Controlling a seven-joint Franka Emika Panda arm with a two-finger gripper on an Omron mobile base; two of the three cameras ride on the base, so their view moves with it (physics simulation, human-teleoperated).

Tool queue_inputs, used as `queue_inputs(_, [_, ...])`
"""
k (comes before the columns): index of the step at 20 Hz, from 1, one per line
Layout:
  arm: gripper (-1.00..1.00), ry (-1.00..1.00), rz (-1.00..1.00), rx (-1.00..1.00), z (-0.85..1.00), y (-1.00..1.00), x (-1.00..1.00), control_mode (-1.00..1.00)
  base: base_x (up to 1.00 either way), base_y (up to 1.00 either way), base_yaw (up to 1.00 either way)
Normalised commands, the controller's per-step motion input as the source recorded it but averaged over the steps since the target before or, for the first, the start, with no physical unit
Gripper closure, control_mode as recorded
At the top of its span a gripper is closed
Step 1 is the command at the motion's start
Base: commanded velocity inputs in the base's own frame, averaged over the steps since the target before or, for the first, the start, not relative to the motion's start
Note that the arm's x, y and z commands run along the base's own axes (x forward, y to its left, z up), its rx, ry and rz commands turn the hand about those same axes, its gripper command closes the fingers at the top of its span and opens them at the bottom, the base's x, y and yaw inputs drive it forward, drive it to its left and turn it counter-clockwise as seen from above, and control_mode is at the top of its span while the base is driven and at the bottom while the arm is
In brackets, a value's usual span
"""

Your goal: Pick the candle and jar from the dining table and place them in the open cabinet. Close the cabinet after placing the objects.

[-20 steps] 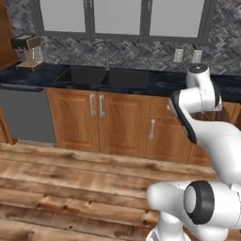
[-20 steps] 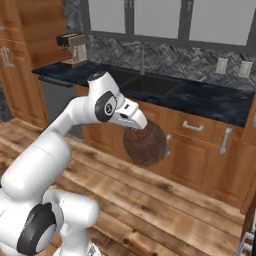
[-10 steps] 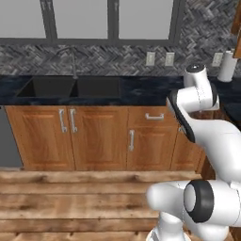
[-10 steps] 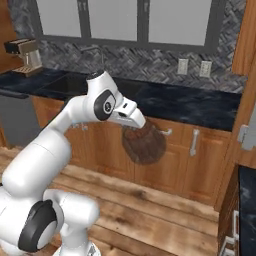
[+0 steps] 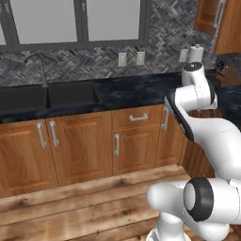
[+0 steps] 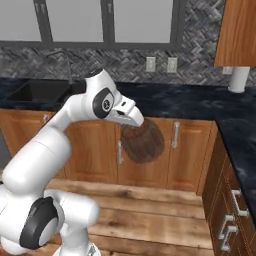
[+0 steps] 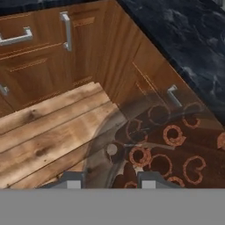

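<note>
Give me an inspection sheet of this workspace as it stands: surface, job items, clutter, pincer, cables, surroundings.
Surface: black marble counter with white veins runs along the wall and turns a corner at the right.
Job items: dark brown jar hangs under the pincer, off the floor, in front of the base cabinets; candle nothing seen; brown wall cabinet up at the far right.
Clutter: white paper towel roll upright on the counter.
Pincer: pincer at the jar's top, closed on it; its dark tips rise beside the patterned jar in the hand view.
Cables: nothing seen.
Surroundings: black sink with tap, wall outlets, grey glass-front upper cabinets, wood plank floor.
</note>
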Motion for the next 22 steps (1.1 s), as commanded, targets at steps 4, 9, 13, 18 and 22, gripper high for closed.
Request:
queue_inputs(4, [1.00,0.00,0.00,0.00,0.00,0.00,0.00,1.00,0.56,0.51,-0.47])
queue_inputs(9, [1.00,0.00,0.00,0.00,0.00,0.00,0.00,1.00,0.81,0.05,-0.37])
queue_inputs(13, [1.00,0.00,0.00,0.00,0.00,0.00,0.00,1.00,0.67,-0.14,-0.31])
queue_inputs(18, [1.00,0.00,0.00,0.00,0.00,0.00,0.00,1.00,0.23,-0.50,-0.34])
queue_inputs(22, [1.00,0.00,0.00,0.00,0.00,0.00,0.00,1.00,0.00,-0.63,-0.31])
